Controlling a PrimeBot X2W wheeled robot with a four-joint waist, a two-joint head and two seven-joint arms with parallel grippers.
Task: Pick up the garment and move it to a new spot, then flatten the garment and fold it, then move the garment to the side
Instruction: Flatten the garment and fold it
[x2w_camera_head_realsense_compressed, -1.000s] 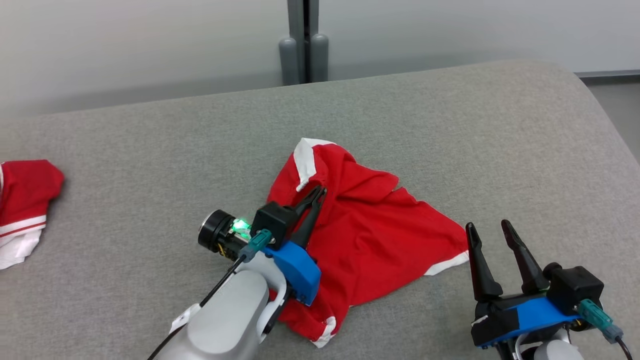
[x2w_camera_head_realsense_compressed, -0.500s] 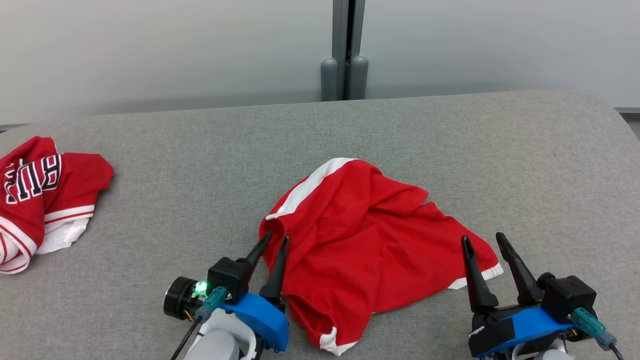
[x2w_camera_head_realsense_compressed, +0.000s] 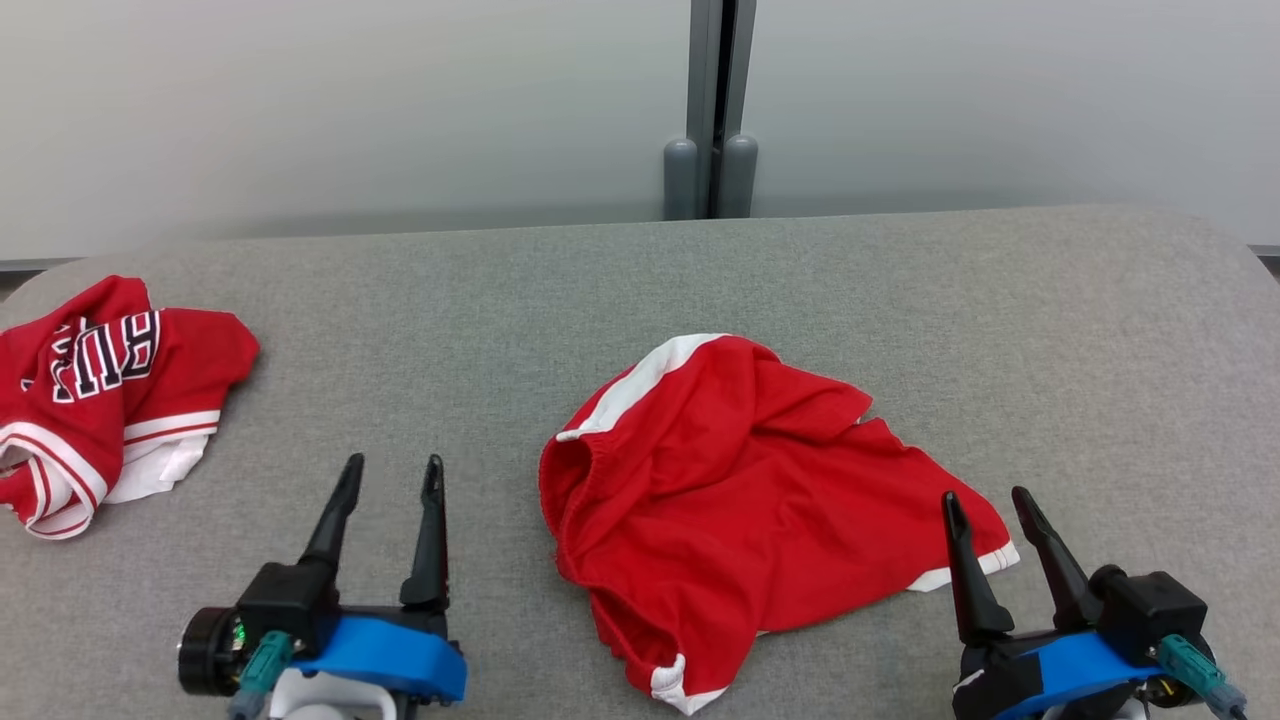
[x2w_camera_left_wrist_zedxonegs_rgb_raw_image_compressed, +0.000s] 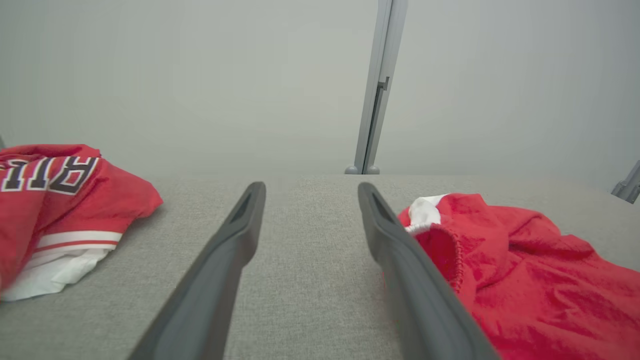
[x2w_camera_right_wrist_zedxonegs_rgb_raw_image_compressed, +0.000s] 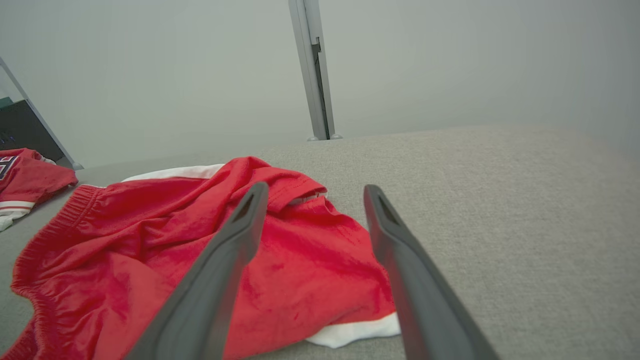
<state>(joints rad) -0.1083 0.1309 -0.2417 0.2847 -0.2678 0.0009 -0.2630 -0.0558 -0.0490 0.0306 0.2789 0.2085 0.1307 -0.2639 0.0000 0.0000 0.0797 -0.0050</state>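
Evidently you held both tools empty, fingers apart: the left gripper (x2w_camera_head_realsense_compressed: 392, 462) clear of the garment's (x2w_camera_head_realsense_compressed: 740, 500) waistband side, the right gripper (x2w_camera_head_realsense_compressed: 984, 495) at its white-trimmed hem, both along the surface's (x2w_camera_head_realsense_compressed: 900, 300) near edge. The garment lay crumpled mid-surface, flanked, probably for flattening from both sides. Another red jersey (x2w_camera_head_realsense_compressed: 110, 400) sat by the left edge.

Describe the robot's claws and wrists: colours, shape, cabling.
Left claw and right claw match: two long tapered dark fingers on a black base, blue mount behind, teal cable connector. Left shows a black cylindrical module.
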